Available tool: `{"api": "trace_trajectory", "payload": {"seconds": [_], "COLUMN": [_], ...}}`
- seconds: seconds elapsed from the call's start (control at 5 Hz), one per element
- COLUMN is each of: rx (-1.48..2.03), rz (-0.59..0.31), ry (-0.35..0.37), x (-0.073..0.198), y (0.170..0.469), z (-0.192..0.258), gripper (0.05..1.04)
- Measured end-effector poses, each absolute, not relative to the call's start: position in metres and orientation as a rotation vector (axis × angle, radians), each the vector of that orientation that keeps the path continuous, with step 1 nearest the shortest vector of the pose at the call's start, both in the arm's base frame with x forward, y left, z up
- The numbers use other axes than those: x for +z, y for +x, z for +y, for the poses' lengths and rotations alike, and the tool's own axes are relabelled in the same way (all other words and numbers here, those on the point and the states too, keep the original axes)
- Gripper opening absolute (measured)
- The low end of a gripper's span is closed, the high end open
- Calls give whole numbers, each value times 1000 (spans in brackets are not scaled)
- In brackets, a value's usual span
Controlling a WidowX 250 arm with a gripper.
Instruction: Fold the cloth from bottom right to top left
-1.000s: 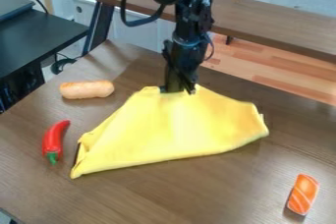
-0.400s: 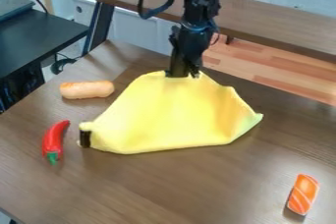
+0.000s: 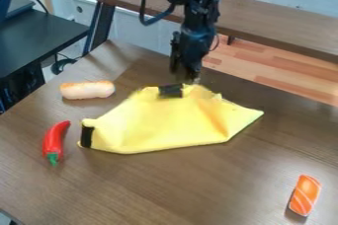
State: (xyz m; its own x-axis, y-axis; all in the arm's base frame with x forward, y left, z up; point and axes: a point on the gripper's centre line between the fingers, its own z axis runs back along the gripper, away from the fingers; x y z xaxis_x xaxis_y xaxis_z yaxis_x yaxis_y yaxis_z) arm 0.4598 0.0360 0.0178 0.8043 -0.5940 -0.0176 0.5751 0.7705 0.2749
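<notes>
Far left, red chili pepper with green stem (image 3: pixel 55 142); next, pale tan bread roll (image 3: pixel 87 90). Then yellow cloth, soft and rumpled (image 3: pixel 161 125), mid-tabletop (image 3: pixel 151 184), black patches at left corner and far edge. Fold looks largely made, I'd say; far edge bunched, right side creased, so settling and smoothing probably left. Black two-finger claw (image 3: pixel 186 78) at cloth's far edge; it has released the cloth. Right, orange white-striped salmon piece (image 3: pixel 305 195). Everything lies straight on tabletop, not in containers.

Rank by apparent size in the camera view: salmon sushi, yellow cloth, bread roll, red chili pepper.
1. Yellow cloth
2. Bread roll
3. Salmon sushi and red chili pepper: too alike to rank.
</notes>
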Motion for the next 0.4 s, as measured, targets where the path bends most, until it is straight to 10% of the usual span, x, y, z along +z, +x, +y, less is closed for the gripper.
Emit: {"api": "trace_trajectory", "payload": {"seconds": [0.4], "rx": [-590], "rz": [-186], "ry": [274], "x": [60], "y": [445], "z": [49], "gripper": [991]}}
